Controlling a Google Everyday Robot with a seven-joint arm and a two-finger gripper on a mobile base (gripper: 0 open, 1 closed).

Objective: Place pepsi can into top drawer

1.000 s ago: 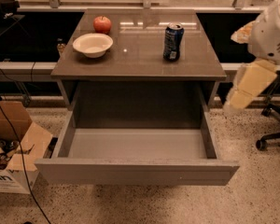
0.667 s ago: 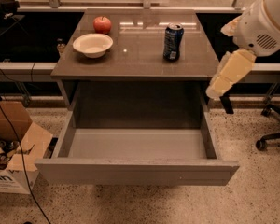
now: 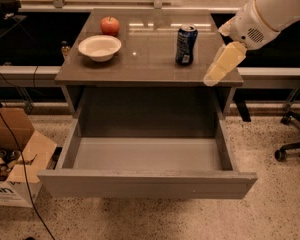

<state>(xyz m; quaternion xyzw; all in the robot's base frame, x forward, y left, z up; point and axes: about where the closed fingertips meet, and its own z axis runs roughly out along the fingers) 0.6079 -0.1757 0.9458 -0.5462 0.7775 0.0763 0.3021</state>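
Shows the dark blue, silver-topped pepsi can [image 3: 186, 45] upright on the brown table [image 3: 140, 66], beyond the wide grey open top drawer [image 3: 145, 184] awaiting it, with the cream end effector [image 3: 224, 64] near its right, likely poised for a grasp, fully open.

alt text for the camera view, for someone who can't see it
A pepsi can stands upright on a grey cabinet top, with the robot's gripper hanging just to its right in the picture, not touching it. Below, the top drawer is pulled open. A white bowl and a red apple sit on the top's left side.
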